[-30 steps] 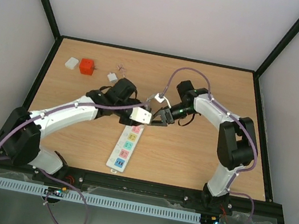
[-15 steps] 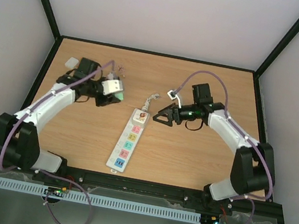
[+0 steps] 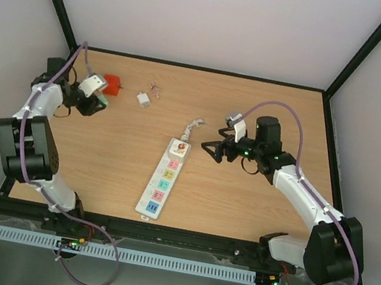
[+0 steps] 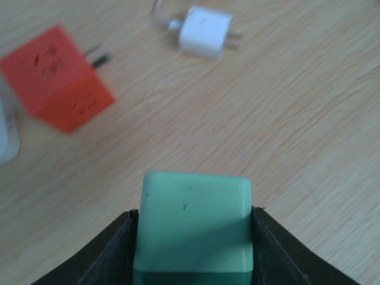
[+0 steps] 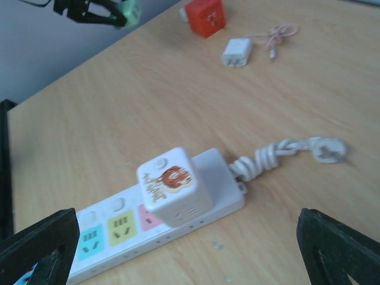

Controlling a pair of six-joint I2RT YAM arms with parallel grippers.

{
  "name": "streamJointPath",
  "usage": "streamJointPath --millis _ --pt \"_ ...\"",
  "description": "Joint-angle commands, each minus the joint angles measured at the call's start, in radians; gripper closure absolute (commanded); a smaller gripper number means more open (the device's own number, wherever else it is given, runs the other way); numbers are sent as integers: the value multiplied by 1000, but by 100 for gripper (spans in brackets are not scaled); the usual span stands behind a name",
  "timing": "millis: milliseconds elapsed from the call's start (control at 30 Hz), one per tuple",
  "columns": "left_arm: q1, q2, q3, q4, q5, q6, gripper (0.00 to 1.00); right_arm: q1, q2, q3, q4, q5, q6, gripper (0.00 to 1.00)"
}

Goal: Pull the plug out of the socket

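Now the left jaws (image 4: pixel 193 217) are clamped on a green cube (image 4: pixel 193 231). It fills the gap between them, and both black fingers press against its sides. They hang over the far left part of the table (image 3: pixel 237 210), well apart from the socket (image 3: pixel 158 185). Whether the green cube touches the table I cannot tell. Ahead of these jaws and to their left lies a red cube (image 4: pixel 56 77) with two dark prongs sticking out of one side. Farther ahead and slightly to their right lies a small white charger (image 4: pixel 205 32) with a thin lead at its back.

The right jaws (image 3: pixel 211 148) stand wide with nothing between them. The socket lies flat on the table just ahead of them and runs off toward their left; neither finger touches it. On the end of the socket that sits straight ahead of the jaws, a white cube adapter (image 5: pixel 172 184) with a red and gold picture on top is plugged in upright. Next along the socket, to the left of the jaws, come pink, yellow and blue squares. From the adapter's end the socket's white cord (image 5: pixel 279 153), knotted into a short coil, trails off to the right of the jaws. Far ahead of the right jaws the red cube and the charger lie near each other, with a thin pink cable (image 5: pixel 279 32) just beyond the charger.
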Motion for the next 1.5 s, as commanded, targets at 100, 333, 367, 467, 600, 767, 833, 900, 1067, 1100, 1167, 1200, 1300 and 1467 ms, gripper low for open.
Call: streamJointPath --millis 100,333,367,467,600,767,833,900,1067,1100,1167,1200,1300,1467 --pt "94 163 92 -15 -102 -74 57 1 -50 -2 96 194 -87 2" --pt "101 301 151 23 -182 -172 57 1 -83 -18 139 181 -25 2" --pt "102 317 160 25 -192 -183 56 1 -85 -18 132 164 -25 2" --pt "101 354 183 34 -217 -210 56 1 -77 -23 100 127 -54 2" --pt "101 390 199 32 -244 -223 53 0 -47 -35 110 99 -82 2" --pt "102 410 194 42 -267 -224 42 0 -63 -110 209 66 -75 2" --pt "103 414 195 38 -268 -222 35 0 -84 -158 282 52 -60 2" --pt "102 415 202 26 -270 -217 26 2 -76 -169 295 44 -56 2" --pt "103 363 194 1 -259 -194 6 2 -51 -199 359 49 -6 2" --pt "102 343 191 -5 -245 -189 2 3 -51 -212 389 51 12 2" --pt "101 299 188 -24 -206 -182 0 8 -55 -245 461 57 58 2" --pt "100 277 189 -32 -180 -181 0 14 -54 -263 497 53 78 2" --pt "95 205 184 -63 -83 -155 0 51 -27 -281 535 33 85 2" --pt "18 76 143 -48 19 -136 0 183 43 -275 564 57 16 2"
